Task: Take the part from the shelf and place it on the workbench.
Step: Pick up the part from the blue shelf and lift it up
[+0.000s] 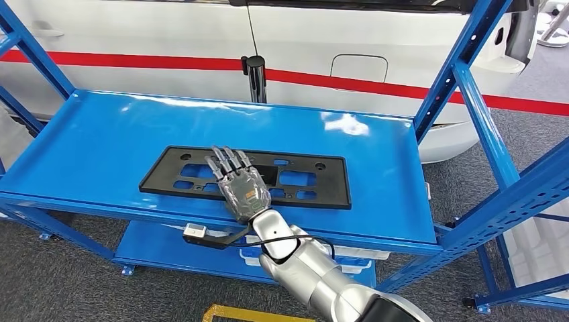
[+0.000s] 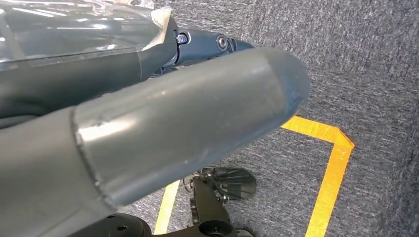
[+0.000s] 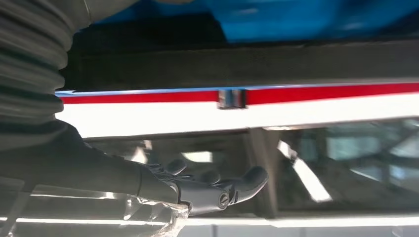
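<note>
The part is a flat black rectangular plate with several cut-outs, lying lengthwise in the middle of the blue shelf deck. My right hand reaches in over the shelf's front edge and lies flat over the plate's middle, back up, fingers stretched out and slightly spread; whether it touches the plate I cannot tell. In the right wrist view the fingers point forward with nothing in them, and the plate shows as a dark band against the blue deck. My left hand hangs above grey carpet, thumb and fingers straight, holding nothing.
A white car behind a red barrier belt stands close behind the shelf, with a chrome post at the back edge. Blue uprights frame the right side. A small white device with a cable is mounted on my right wrist. Yellow tape marks the floor.
</note>
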`<state>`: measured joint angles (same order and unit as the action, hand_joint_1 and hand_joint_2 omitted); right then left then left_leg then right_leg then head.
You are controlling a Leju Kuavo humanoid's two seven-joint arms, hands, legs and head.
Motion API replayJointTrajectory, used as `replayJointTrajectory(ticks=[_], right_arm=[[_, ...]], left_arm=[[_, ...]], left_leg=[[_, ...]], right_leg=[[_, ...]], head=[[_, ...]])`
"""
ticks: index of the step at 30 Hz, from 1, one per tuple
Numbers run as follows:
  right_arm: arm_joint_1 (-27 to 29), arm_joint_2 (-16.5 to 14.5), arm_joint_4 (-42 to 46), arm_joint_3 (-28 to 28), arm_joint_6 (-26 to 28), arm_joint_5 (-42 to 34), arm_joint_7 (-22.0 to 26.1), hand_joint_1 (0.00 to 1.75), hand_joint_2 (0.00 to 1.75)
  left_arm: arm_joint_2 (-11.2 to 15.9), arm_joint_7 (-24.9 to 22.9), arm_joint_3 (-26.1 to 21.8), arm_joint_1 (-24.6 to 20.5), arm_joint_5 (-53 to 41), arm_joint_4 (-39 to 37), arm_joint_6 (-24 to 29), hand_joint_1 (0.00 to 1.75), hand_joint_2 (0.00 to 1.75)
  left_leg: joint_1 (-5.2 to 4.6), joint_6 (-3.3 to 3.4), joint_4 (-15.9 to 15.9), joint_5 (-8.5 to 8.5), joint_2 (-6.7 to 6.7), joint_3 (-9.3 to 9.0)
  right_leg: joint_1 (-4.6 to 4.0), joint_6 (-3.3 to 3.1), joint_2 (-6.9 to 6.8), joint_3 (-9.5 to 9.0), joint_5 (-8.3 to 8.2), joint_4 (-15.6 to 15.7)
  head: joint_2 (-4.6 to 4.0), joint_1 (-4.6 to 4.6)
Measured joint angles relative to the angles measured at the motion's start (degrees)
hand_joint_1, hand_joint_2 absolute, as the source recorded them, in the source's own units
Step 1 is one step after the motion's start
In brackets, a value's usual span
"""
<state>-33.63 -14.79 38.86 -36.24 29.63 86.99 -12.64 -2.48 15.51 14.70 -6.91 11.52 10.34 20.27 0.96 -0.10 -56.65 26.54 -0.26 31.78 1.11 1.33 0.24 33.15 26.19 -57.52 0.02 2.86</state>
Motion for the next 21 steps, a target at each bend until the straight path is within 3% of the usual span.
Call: replayJointTrajectory(ticks=[4,12,14,16,18,21], right_arm=[[-1.6,-0.2,-1.6,0.0,-3.3,2.5,-5.0,0.0,1.75],[-2.7,-0.2,-2.3,-1.0,-6.7,3.0,-9.6,0.0,1.75],[-2.8,-0.1,-2.2,-1.9,-7.2,3.0,-11.1,0.24,1.75],[-2.8,0.0,-2.0,-2.8,-8.0,3.0,-12.5,0.93,1.75],[-2.8,0.2,-1.7,-3.8,-9.2,3.0,-13.2,1.45,1.75],[-2.8,0.5,-1.4,-4.7,-10.4,3.0,-13.3,1.58,1.75]], left_arm=[[0.1,-0.4,-0.1,0.0,0.0,0.0,0.1,0.0,0.0],[0.3,-0.9,-0.7,0.0,0.2,0.0,0.2,0.0,0.0],[0.3,-0.9,-0.8,0.0,0.3,0.0,0.2,0.0,0.0],[0.3,-0.9,-0.8,0.0,0.4,0.0,0.4,0.0,0.0],[0.3,-0.9,-0.9,0.1,0.5,0.0,0.6,0.0,0.0],[0.3,-0.8,-0.9,0.2,0.5,0.0,0.6,0.0,0.0]], left_leg=[[-0.01,0.0,0.0,0.0,0.0,-0.12],[-0.06,0.0,0.0,0.0,0.0,-0.34],[-0.06,0.0,0.0,0.01,0.01,-0.39],[-0.07,0.0,0.0,0.01,0.01,-0.41],[-0.07,0.0,0.0,0.01,0.01,-0.41],[-0.07,0.0,0.0,0.01,0.01,-0.41]], right_leg=[[0.0,0.0,-0.01,-0.14,0.0,0.0],[0.0,0.0,-0.01,-0.32,0.0,0.0],[0.0,0.0,-0.01,-0.36,0.0,0.0],[0.0,0.0,-0.01,-0.38,0.0,0.0],[0.0,0.0,-0.01,-0.38,0.0,0.0],[0.0,0.0,-0.01,-0.38,0.0,0.0]], head=[[0.0,0.0],[0.0,0.0],[0.0,0.0],[0.0,0.0],[0.0,0.0],[0.0,0.0]])
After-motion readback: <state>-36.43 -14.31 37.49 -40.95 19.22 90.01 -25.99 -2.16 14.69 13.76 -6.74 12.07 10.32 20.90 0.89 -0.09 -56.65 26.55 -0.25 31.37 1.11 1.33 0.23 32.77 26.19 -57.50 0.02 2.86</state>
